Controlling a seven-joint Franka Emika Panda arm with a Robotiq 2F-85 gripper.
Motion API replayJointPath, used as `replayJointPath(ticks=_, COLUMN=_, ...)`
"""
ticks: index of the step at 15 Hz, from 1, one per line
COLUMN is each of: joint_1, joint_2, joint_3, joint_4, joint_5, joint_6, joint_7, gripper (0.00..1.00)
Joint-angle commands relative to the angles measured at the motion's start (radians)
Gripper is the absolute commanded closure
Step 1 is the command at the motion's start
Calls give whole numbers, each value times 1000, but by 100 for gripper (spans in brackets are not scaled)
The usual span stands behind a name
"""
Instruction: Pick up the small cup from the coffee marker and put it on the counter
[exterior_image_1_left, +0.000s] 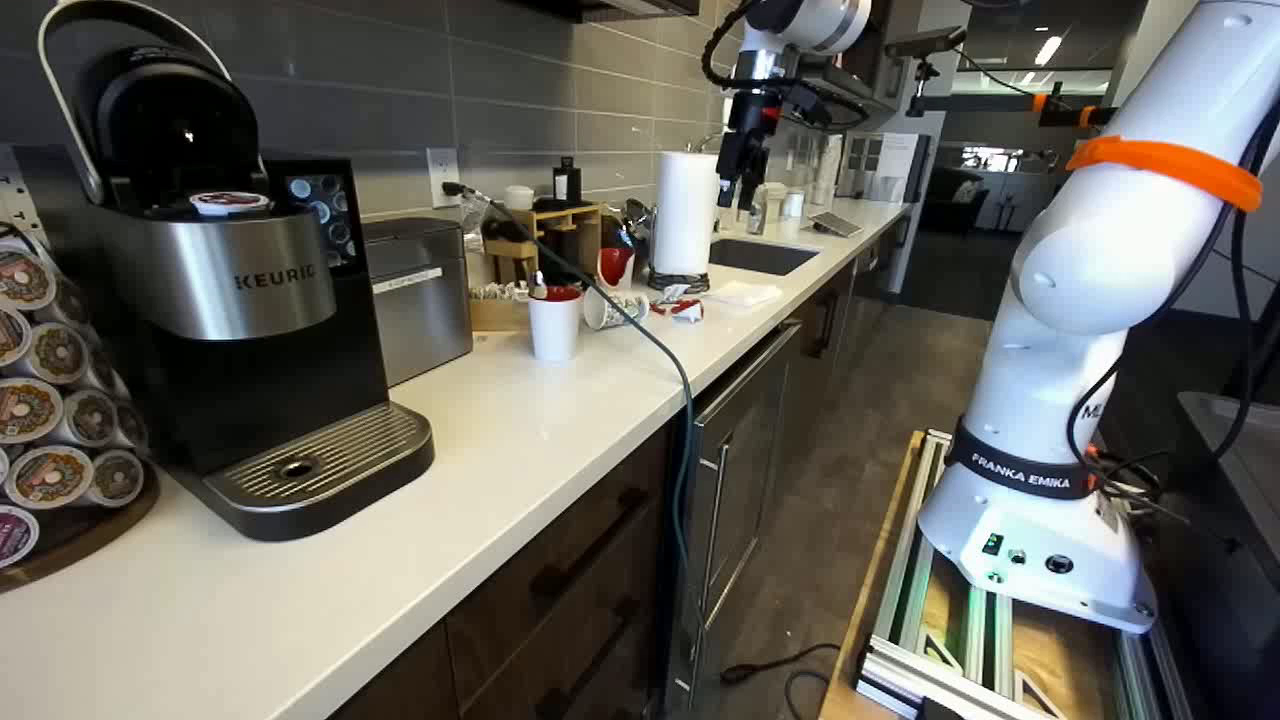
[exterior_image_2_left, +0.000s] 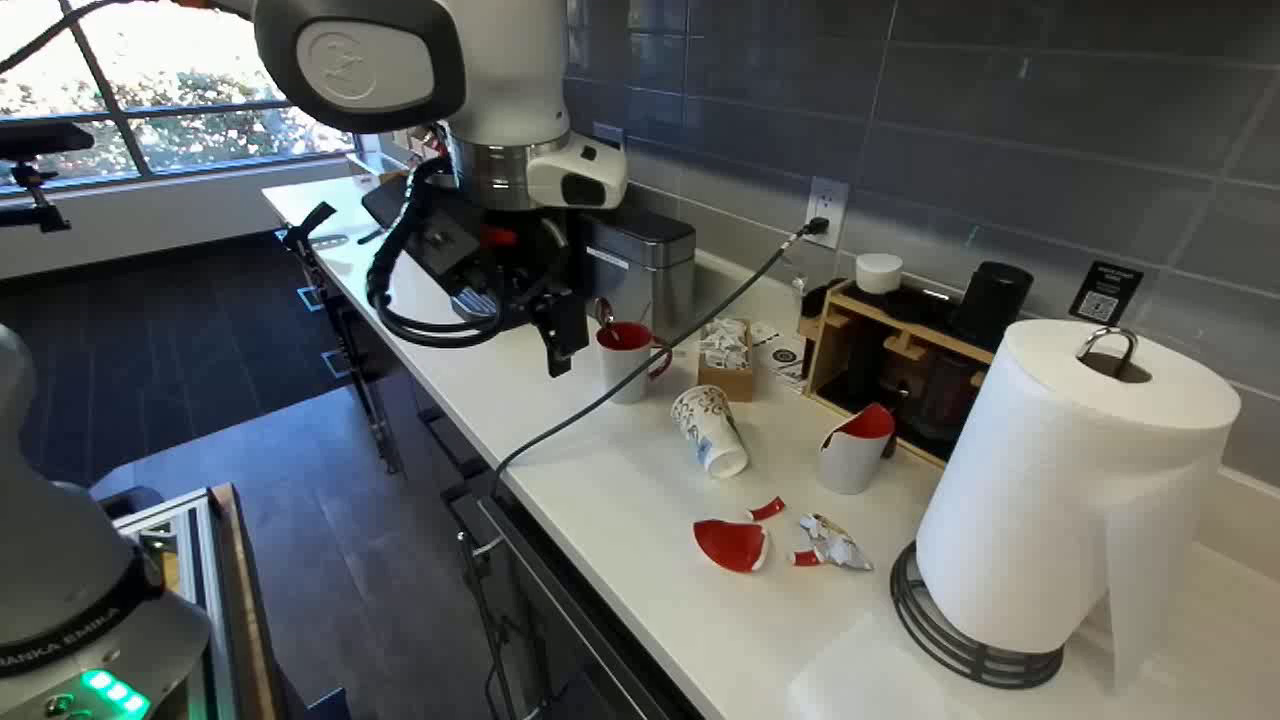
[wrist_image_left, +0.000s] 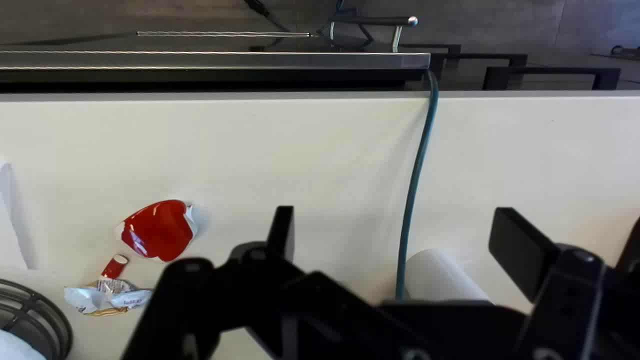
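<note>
Gripper (wrist_image_left: 392, 237) above the counter (exterior_image_1_left: 500, 450), jaws standing wide apart; in the wrist view a blue-green cable (wrist_image_left: 420, 155) shows between them. Small cup (exterior_image_1_left: 229, 202), whitish with a dark reddish top, sits atop the coffee marker (exterior_image_1_left: 265, 290) under its raised black head (exterior_image_1_left: 165, 125), well apart from the gripper. Just beside: grey box-shaped appliance (exterior_image_1_left: 425, 300). Farther along: white mug (exterior_image_2_left: 612, 365) upright, red inside; patterned paper cup (exterior_image_2_left: 710, 430) on its side; curved red shard (exterior_image_2_left: 728, 545) near a crumpled wrapper (exterior_image_2_left: 838, 545).
</note>
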Motion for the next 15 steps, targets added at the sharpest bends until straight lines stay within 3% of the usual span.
replayJointPath(ticks=1, joint_1=-30, joint_2=4, joint_3=27, joint_4=2, joint_5=11, joint_6=-3, joint_7=-9, gripper=0)
replayJointPath(ticks=10, joint_1=-30, joint_2=4, joint_3=27, joint_4=2, joint_5=11, joint_6=-3, joint_7=-8, gripper=0)
replayJointPath(ticks=15, joint_1=2, joint_2=-86, joint_3=130, joint_4=-13, joint_5=68, joint_6=-17, joint_7=94, gripper=0)
